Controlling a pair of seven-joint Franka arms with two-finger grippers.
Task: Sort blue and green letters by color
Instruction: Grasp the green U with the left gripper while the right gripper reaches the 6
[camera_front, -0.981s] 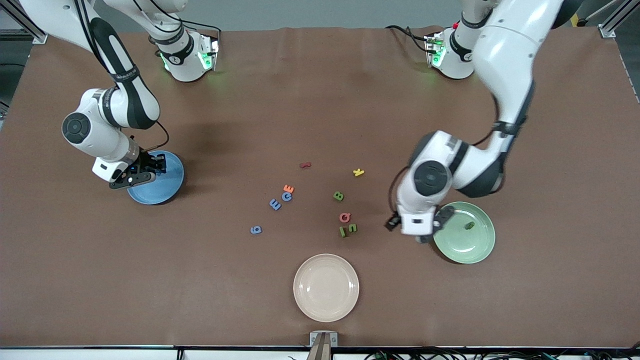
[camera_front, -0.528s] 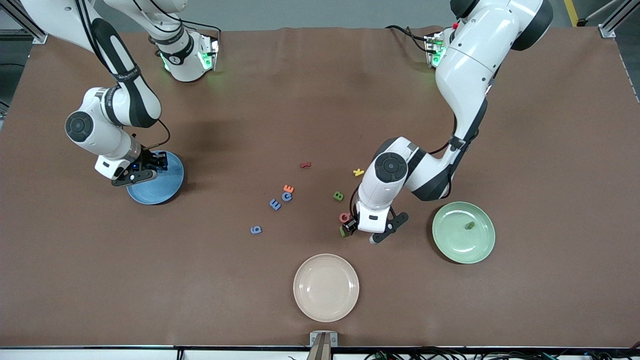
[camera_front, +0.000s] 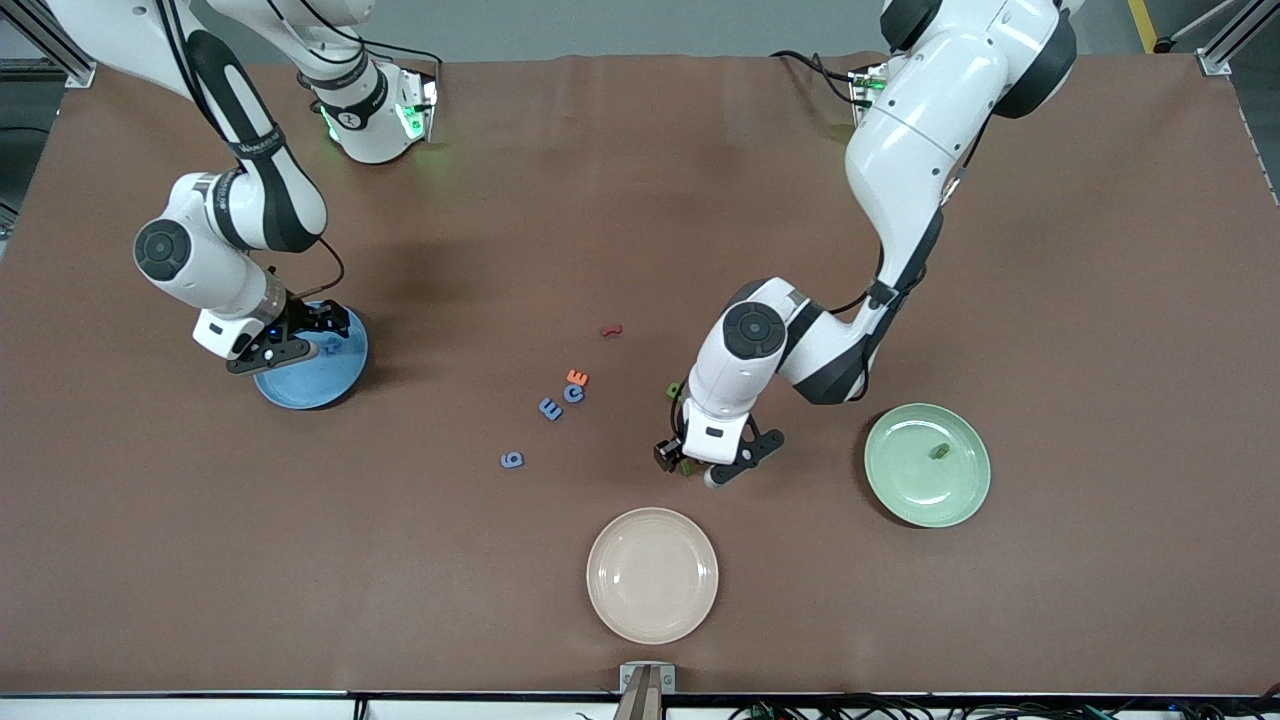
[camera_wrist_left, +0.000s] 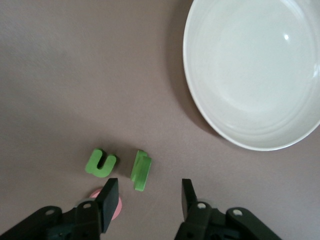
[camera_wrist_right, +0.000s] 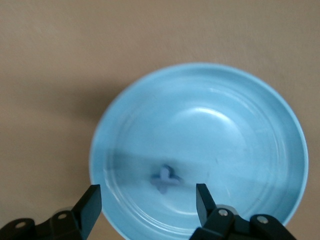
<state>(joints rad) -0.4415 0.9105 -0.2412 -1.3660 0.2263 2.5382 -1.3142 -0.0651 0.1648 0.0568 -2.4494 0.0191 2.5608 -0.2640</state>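
My left gripper hangs open low over two green letters, a U-like one and a bar that lies just ahead of the gap between its fingers. One green piece lies in the green plate. A green B peeks out beside the left arm. Blue E, C and 6 lie mid-table. My right gripper stands open over the blue plate, where a blue X lies blurred below the open fingers.
A cream plate sits nearer the front camera than the green letters and shows in the left wrist view. An orange E touches the blue C. A pink piece shows beside a left finger. A dark red piece lies mid-table.
The left arm swung from the green plate to over the two green letters. The right gripper opened over the blue plate and the blue X now lies in it.
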